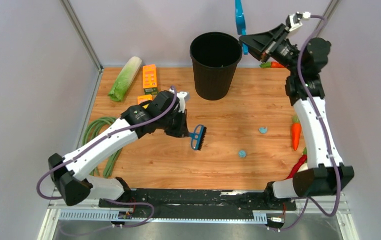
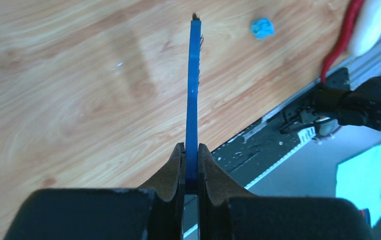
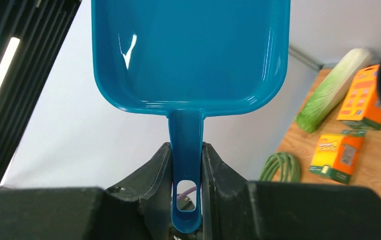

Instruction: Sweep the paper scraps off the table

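Above the table (image 1: pixel 228 170), the right gripper (image 3: pixel 186 165) clamped the dustpan (image 3: pixel 188 50) handle, well away. The left gripper (image 2: pixel 191 160) clamped the brush (image 2: pixel 193 90), extending straight ahead; paper scraps (image 1: pixel 242 153) lay beyond its tip, rightward, nearer this arm.

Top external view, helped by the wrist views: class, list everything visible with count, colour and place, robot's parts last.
paper scraps: 2, light blue, table right of centre
table: 1, light-brown wood
bin: 1, black, far centre
brush: 1, blue, in left tool
dustpan: 1, blue, in right tool, raised
cabbage: 1, green-white, far left
boxes: 2, orange and yellow, far left
long beans: 1 bundle, green, left edge
carrots: 2, orange, right side
red item: 1, near right
arms: 2, white-black, near edge
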Robot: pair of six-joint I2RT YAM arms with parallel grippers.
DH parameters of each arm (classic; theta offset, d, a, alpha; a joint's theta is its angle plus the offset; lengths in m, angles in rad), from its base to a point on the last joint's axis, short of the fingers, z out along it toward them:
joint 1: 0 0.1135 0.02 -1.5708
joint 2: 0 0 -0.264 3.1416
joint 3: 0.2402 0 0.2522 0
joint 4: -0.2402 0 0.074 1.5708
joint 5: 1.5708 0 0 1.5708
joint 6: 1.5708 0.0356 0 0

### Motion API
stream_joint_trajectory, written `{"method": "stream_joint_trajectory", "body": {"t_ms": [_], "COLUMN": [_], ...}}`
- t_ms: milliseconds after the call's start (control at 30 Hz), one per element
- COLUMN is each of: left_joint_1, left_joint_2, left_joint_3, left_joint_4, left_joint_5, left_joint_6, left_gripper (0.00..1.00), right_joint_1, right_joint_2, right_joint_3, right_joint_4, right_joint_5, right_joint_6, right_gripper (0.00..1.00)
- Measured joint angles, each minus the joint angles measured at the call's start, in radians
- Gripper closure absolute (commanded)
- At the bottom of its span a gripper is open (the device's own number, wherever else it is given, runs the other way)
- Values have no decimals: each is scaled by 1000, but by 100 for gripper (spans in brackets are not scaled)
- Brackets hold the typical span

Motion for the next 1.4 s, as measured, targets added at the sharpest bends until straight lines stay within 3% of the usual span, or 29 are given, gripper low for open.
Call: {"method": "stream_joint_trajectory", "body": {"t_ms": [167,433,633,833,1000,1200,1400], "left_joint_1": [0,-13,-35,-55,-84,-110,-112], "left_joint_2": [142,403,578,720,898,1114,1185], "left_joint_3": [20,164,255,358,545,789,867], "left_joint_4": [134,377,533,644,689,649,542], "left_joint_5": [140,337,423,434,424,367,284], "left_joint_6": [-14,-104,-222,-327,-387,-454,-475], "left_gripper": [100,100,100,100,100,100,100], "right_joint_1": [-68,-123,-135,-135,-134,-130,-128], "right_joint_2": [-141,-198,-262,-314,-317,-330,-351], "right_joint_3": [-91,-108,-121,-136,-141,-171,-192], "right_joint_4": [-81,-347,-451,-483,-488,-491,-510], "right_joint_5": [3,34,45,41,32,27,26], "right_joint_6": [-72,-211,-257,-257,-257,-257,-257], "right_gripper": [100,100,100,100,100,100,100]}}
